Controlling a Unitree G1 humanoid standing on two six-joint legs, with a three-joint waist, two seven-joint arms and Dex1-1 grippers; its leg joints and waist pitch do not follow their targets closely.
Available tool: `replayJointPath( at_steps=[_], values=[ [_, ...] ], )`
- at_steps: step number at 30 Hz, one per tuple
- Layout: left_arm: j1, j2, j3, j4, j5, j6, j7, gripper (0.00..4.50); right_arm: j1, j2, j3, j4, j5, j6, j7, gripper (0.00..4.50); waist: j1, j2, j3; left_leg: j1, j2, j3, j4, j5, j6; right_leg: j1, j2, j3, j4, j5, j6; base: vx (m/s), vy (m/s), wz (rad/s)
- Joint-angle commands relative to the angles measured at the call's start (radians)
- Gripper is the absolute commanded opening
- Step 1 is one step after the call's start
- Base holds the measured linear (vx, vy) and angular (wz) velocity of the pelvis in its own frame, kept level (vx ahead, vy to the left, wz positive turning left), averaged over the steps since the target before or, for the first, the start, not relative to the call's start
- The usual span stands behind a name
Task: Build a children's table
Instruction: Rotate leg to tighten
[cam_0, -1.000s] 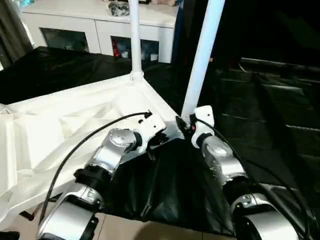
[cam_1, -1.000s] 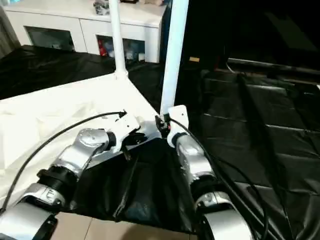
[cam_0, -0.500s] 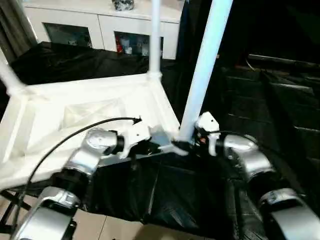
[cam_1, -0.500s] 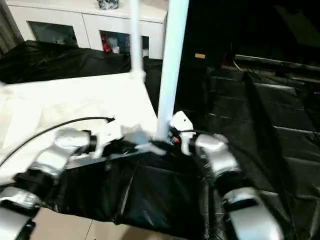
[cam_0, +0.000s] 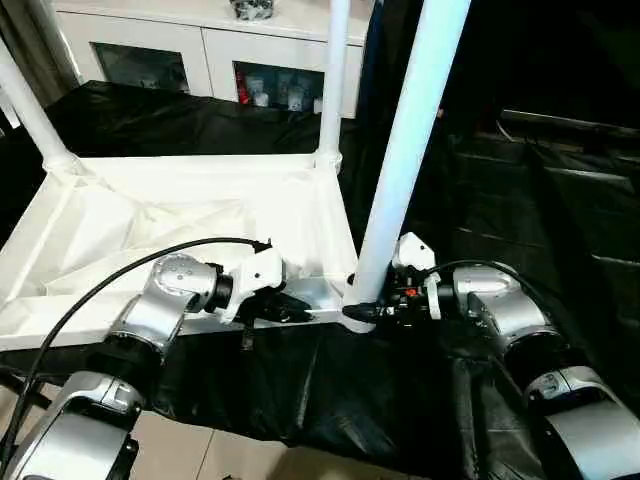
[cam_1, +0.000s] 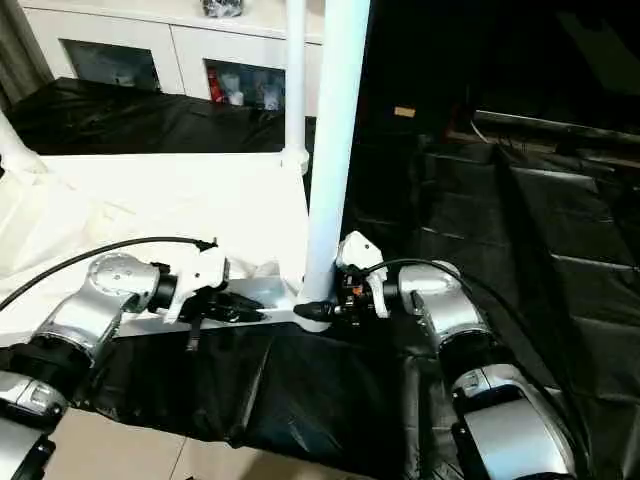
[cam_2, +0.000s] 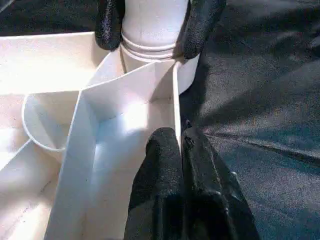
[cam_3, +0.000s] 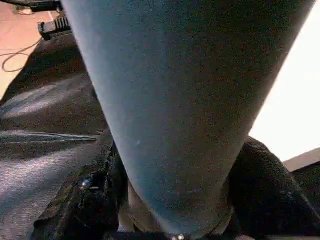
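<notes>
The children's table lies upside down, its white top on black cloth, three white legs standing in corner sockets. The thick near leg rises from the corner closest to me. My right gripper reaches in from the right and is shut on this leg's base, one black finger on each side, just above the socket. My left gripper is shut on the thin raised rim right beside that corner, also seen at the near edge. Other legs stand at the far right and far left corners.
A white cabinet with glass doors stands behind the table. Black cloth hangs over the near edge, and more black sheeting covers the area to the right. A strip of pale floor shows at the bottom.
The view has shifted and the far left leg has come into it. My right forearm has swung out to the right and now meets the near leg from the side. The left gripper stays on the rim.
</notes>
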Motion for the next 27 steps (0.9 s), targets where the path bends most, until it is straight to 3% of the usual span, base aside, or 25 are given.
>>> replayJointPath(
  at_steps=[1, 3, 4, 6, 8, 10, 11, 14, 17, 19, 21, 22, 24, 27],
  values=[
    [-0.002, -0.011, -0.021, 0.018, 0.016, 0.012, 0.010, 0.00, 0.018, 0.024, -0.006, -0.014, 0.027, 0.031, 0.002, 2.56, 0.006, 0.000, -0.051, -0.004, 0.035, -0.009, -0.057, -0.123, 0.067, 0.053, -0.079, 0.046, -0.062, -0.097, -0.256, 0.000, 0.000, 0.00],
    [-0.002, -0.015, -0.018, 0.019, 0.020, 0.022, 0.029, 0.00, 0.025, 0.032, -0.018, -0.018, 0.031, 0.038, -0.031, 2.56, 0.007, 0.002, -0.050, -0.003, 0.035, -0.010, -0.058, -0.126, 0.062, 0.053, -0.079, 0.046, -0.063, -0.101, -0.253, 0.000, 0.000, 0.00],
    [-0.001, -0.026, -0.017, 0.021, 0.046, 0.046, 0.098, 0.00, 0.045, 0.048, -0.036, -0.026, 0.018, 0.034, -0.135, 2.56, 0.006, 0.002, -0.049, -0.003, 0.035, -0.010, -0.059, -0.133, 0.057, 0.052, -0.079, 0.047, -0.064, -0.112, -0.249, 0.000, 0.000, 0.00],
    [0.001, -0.049, -0.015, 0.016, 0.062, 0.084, 0.165, 0.00, 0.058, 0.071, -0.052, -0.012, -0.025, 0.013, -0.315, 2.55, 0.002, 0.000, -0.044, -0.001, 0.033, -0.012, -0.063, -0.168, 0.036, 0.050, -0.081, 0.047, -0.073, -0.184, -0.232, 0.000, 0.000, 0.00],
    [0.008, -0.079, -0.019, -0.002, 0.073, 0.119, 0.213, 0.00, 0.067, 0.098, -0.071, 0.003, -0.056, 0.027, -0.483, 2.55, -0.006, 0.003, -0.041, 0.002, 0.029, -0.020, -0.069, -0.207, 0.004, 0.047, -0.085, 0.049, -0.088, -0.321, -0.190, 0.000, 0.000, 0.00],
    [0.013, -0.107, -0.023, -0.013, 0.084, 0.147, 0.259, 0.00, 0.073, 0.122, -0.088, 0.007, -0.066, 0.041, -0.584, 2.54, -0.014, 0.003, -0.040, 0.003, 0.030, -0.023, -0.072, -0.236, -0.004, 0.043, -0.083, 0.049, -0.093, -0.379, -0.164, 0.000, 0.000, 0.00],
    [0.017, -0.146, -0.026, -0.024, 0.096, 0.183, 0.315, 0.00, 0.074, 0.157, -0.115, 0.020, -0.073, 0.062, -0.726, 2.54, -0.017, 0.005, -0.040, 0.006, 0.030, -0.021, -0.073, -0.239, -0.009, 0.039, -0.081, 0.050, -0.095, -0.374, -0.162, 0.000, 0.000, 0.00],
    [0.016, -0.236, -0.023, -0.026, 0.100, 0.240, 0.422, 0.00, 0.079, 0.235, -0.135, 0.037, -0.080, 0.080, -0.892, 2.54, -0.024, 0.004, -0.041, 0.007, 0.029, -0.021, -0.073, -0.245, -0.012, 0.036, -0.078, 0.050, -0.098, -0.360, -0.162, 0.000, 0.000, 0.00],
    [0.003, -0.298, -0.028, -0.005, 0.107, 0.255, 0.494, 0.00, 0.072, 0.309, -0.130, 0.052, -0.089, 0.074, -0.981, 2.54, -0.026, 0.004, -0.042, 0.002, 0.023, -0.021, -0.072, -0.248, 0.005, 0.038, -0.077, 0.051, -0.099, -0.353, -0.155, 0.000, 0.000, 0.00],
    [0.000, -0.311, -0.032, -0.001, 0.110, 0.253, 0.507, 0.00, 0.068, 0.331, -0.128, 0.054, -0.085, 0.062, -0.988, 2.54, -0.024, 0.007, -0.043, 0.005, 0.022, -0.019, -0.070, -0.256, 0.013, 0.034, -0.076, 0.052, -0.101, -0.358, -0.147, 0.000, 0.000, 0.00],
    [0.000, -0.315, -0.036, -0.003, 0.115, 0.247, 0.511, 0.00, 0.069, 0.337, -0.120, 0.047, -0.093, 0.042, -0.995, 2.54, -0.023, 0.006, -0.044, 0.000, 0.023, -0.020, -0.072, -0.246, 0.020, 0.037, -0.077, 0.051, -0.100, -0.343, -0.144, 0.000, 0.000, 0.00],
    [0.001, -0.310, -0.038, -0.008, 0.124, 0.236, 0.508, 0.00, 0.071, 0.329, -0.122, 0.028, -0.091, 0.009, -0.987, 2.89, -0.023, 0.006, -0.044, -0.001, 0.023, -0.020, -0.072, -0.249, 0.023, 0.037, -0.077, 0.051, -0.100, -0.336, -0.143, 0.000, 0.000, 0.00],
    [0.004, -0.297, -0.035, -0.016, 0.124, 0.228, 0.496, 0.00, 0.073, 0.316, -0.143, 0.012, -0.065, -0.008, -0.964, 2.89, -0.023, 0.006, -0.044, 0.000, 0.024, -0.020, -0.072, -0.254, 0.025, 0.036, -0.077, 0.051, -0.100, -0.333, -0.143, 0.000, 0.000, 0.00],
    [0.013, -0.266, -0.022, -0.039, 0.121, 0.205, 0.467, 0.00, 0.076, 0.283, -0.172, -0.016, -0.031, -0.024, -0.906, 3.30, -0.022, 0.006, -0.046, -0.002, 0.025, -0.019, -0.072, -0.250, 0.031, 0.038, -0.077, 0.052, -0.097, -0.310, -0.151, 0.000, 0.000, 0.00]
  ],
)
